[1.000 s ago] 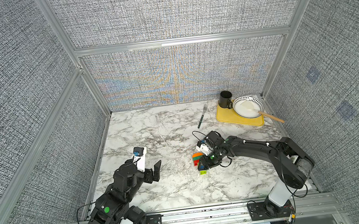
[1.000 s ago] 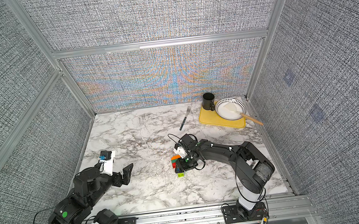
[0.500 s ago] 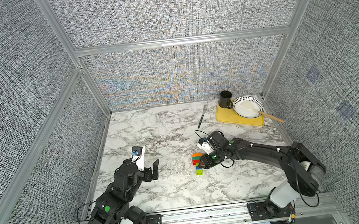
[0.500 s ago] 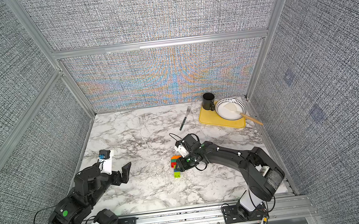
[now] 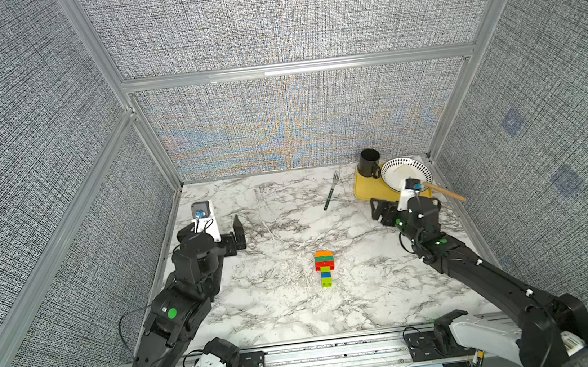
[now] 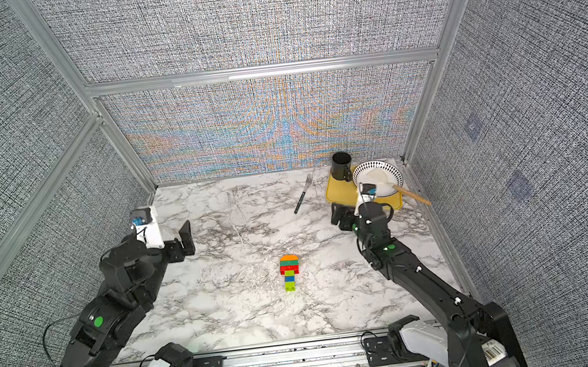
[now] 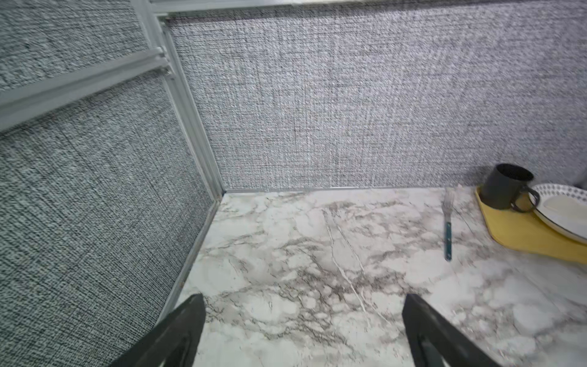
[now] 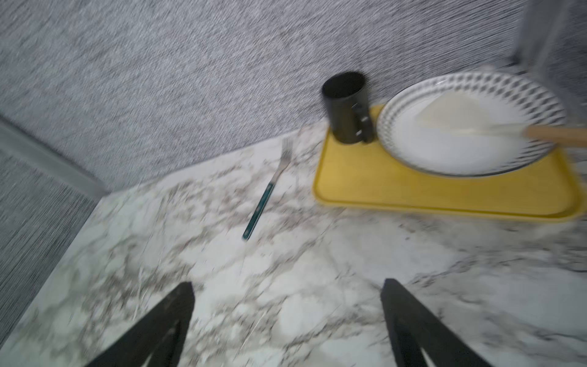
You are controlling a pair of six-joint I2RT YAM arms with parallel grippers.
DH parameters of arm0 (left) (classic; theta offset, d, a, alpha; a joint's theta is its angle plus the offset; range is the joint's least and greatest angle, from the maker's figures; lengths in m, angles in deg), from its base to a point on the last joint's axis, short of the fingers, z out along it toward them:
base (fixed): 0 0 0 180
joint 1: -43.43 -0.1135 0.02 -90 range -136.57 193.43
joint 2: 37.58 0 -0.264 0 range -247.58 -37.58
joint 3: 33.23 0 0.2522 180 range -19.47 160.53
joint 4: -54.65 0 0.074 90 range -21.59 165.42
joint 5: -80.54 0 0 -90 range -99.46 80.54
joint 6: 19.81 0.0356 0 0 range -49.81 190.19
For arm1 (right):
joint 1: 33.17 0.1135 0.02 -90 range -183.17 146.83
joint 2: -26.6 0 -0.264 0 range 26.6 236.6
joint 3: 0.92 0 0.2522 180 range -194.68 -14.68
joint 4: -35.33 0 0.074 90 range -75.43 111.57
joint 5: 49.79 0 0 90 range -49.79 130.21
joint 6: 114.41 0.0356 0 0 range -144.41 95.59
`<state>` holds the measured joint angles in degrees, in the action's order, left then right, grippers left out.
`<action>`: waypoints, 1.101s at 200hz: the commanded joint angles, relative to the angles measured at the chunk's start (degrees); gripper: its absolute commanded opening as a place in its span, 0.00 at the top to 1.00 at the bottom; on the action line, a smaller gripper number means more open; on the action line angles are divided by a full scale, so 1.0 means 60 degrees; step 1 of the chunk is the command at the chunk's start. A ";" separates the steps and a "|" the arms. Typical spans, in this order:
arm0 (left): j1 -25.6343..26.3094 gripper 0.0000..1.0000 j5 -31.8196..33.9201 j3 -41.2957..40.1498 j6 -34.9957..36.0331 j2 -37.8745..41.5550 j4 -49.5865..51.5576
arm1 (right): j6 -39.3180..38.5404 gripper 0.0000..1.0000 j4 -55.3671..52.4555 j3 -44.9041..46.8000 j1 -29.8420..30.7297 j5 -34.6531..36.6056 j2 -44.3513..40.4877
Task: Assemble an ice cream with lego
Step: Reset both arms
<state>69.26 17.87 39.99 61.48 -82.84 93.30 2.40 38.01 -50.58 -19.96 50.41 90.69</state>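
R gripper [image 8: 287, 284], jaws spread wide and empty, hangs right of centre in both top views, just short of the yellow tray [image 5: 363, 193]. L gripper [image 7: 303, 297] is equally wide and empty at left-centre. Between them, low centre of frame, the ice cream [image 5: 325, 267] lies on the marble table [image 5: 280, 306], orange cap to lime stem, touching neither arm. My call: build looks complete, so I'd park both arms slow and high, R clear of mug [image 5: 369, 162] and fork [image 5: 331, 191], w/ nothing sweeping over the stack.
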 commanded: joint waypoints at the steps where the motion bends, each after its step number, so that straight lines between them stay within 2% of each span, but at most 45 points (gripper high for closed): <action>1: -0.1557 0.00 -0.1498 0.0429 -0.1410 -0.1025 -0.1233 | 0.0081 0.01 0.1591 0.0649 -0.0908 0.1375 -0.0002; 19: -0.2716 0.00 -0.2300 0.0349 -0.2194 -0.2148 -0.1847 | -0.0406 0.01 0.2358 0.1472 -0.1922 0.0760 -0.0059; 30: -0.3153 0.00 -0.2109 -0.0105 -0.2212 -0.2621 -0.2558 | -0.0476 0.01 0.2668 0.1868 -0.2613 -0.0102 -0.0076; 38: -0.3447 0.00 -0.1893 -0.0604 -0.2199 -0.2853 -0.3070 | -0.0484 0.01 0.2946 0.2167 -0.2924 -0.0316 -0.0039; 62: -0.4380 0.00 -0.1075 -0.3130 -0.2184 -0.3090 -0.5587 | -0.1172 0.01 0.4072 0.2785 -0.3078 -0.0199 0.0475; 74: -0.4535 0.00 -0.0117 -0.4454 -0.1768 -0.3236 -0.7209 | -0.1792 0.01 0.4810 0.2910 -0.3063 -0.0644 0.0708; 84: -0.4555 0.00 0.0543 -0.5044 -0.1592 -0.3432 -0.8229 | -0.2442 0.01 0.5514 0.3052 -0.3036 -0.1216 0.0879; 92: -0.4582 0.00 0.0468 -0.5156 -0.1202 -0.3635 -0.8768 | -0.2662 0.01 0.5865 0.3127 -0.2959 -0.1186 0.1085; 100: -0.4588 0.00 0.0257 -0.4969 -0.0839 -0.3931 -0.8608 | -0.2709 0.01 0.6013 0.3133 -0.2925 -0.1179 0.1326; 117: -0.4583 0.00 0.0062 -0.4496 -0.0840 -0.4378 -0.7419 | -0.2984 0.01 0.5836 0.2948 -0.2764 -0.1204 0.1453; 133: -0.4608 0.00 0.0003 -0.4525 -0.0653 -0.4883 -0.7862 | -0.3319 0.01 0.6103 0.3206 -0.2469 -0.0932 0.1254; 143: -0.4597 0.00 -0.0260 -0.4218 -0.0317 -0.5024 -0.7462 | -0.3723 0.01 0.6296 0.3327 -0.2289 -0.0940 0.1160; 159: -0.4600 0.00 -0.0728 -0.4235 -0.0063 -0.5058 -0.7575 | -0.4560 0.01 0.6985 0.3665 -0.1760 -0.0142 0.1640; 175: -0.4612 0.01 -0.0704 -0.4399 -0.0107 -0.4932 -0.7774 | -0.4579 0.01 0.7111 0.3457 -0.1686 -0.0507 0.2369; 189: -0.4668 0.00 -0.0832 -0.4529 0.0160 -0.4936 -0.8127 | -0.5034 0.01 0.7744 0.3568 -0.1358 -0.0200 0.2744; 220: -0.5044 0.01 -0.1426 -0.4568 0.0020 -0.4923 -0.8161 | -0.5052 0.01 0.8511 0.3700 -0.1447 -0.0381 0.3297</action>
<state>40.21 12.67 12.87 61.02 -112.65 47.03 -25.86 82.51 -28.70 -28.39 47.63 109.53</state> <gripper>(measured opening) 0.996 0.990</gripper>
